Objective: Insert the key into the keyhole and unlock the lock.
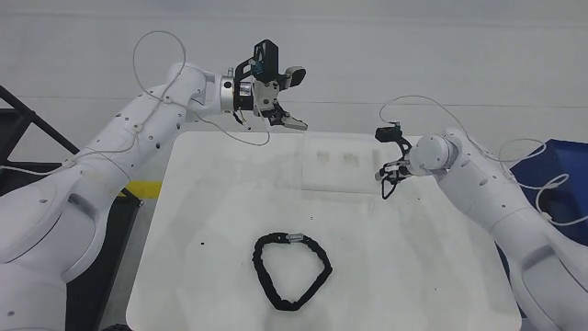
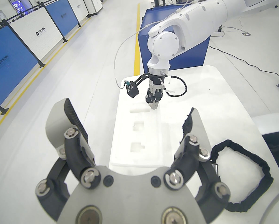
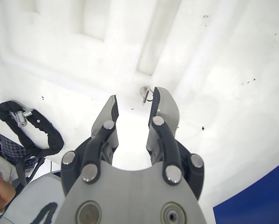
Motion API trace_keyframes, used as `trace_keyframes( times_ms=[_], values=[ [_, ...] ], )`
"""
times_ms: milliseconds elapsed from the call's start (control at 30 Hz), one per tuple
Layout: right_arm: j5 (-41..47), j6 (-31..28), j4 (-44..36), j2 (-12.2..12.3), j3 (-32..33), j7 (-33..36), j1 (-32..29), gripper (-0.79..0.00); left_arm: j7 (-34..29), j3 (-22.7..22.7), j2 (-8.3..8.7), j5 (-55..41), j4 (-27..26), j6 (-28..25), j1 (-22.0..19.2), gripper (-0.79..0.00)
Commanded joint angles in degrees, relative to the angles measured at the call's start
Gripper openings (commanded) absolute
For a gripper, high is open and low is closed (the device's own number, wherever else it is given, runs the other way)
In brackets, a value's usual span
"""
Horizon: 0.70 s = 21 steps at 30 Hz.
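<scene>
Hard to make out: the key (image 3: 145, 95) is tiny and partly tucked behind one fingertip (image 3: 153, 103) of the right hand (image 3: 135, 95), so its blade can't be seen.
Key spot: found just past the long slot in the foam tray (image 1: 340, 170), seemingly touching that fingertip, not pinched.
Right hand: closing, nothing gripped.
Lock (image 1: 292, 271): black loop with silver cylinder (image 3: 21, 118), laid on the tabletop (image 1: 211, 239), well apart from the key.
Left hand (image 2: 129, 106): spread wide, held above the far edge.

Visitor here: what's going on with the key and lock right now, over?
Left gripper raised by table's far edge, jaws open. Right gripper low at key beside foam tray, jaws closing, key ungripped. Chain lock lies apart, near table's middle.
</scene>
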Motion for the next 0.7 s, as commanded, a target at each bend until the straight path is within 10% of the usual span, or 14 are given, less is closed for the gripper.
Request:
trace_keyframes(
  times_ms=[0,667],
  values=[
    [-0.15,0.03,0.41,-0.17,0.12,-0.32,-0.16,-0.526,0.00,0.00,0.00,0.00,0.00,0.00,0.00,0.000],
    [-2.39,-0.07,7.15,-3.73,-0.05,-2.85,0.22,-0.671,0.00,0.00,0.00,0.00,0.00,0.00,0.00,0.000]
  ],
)
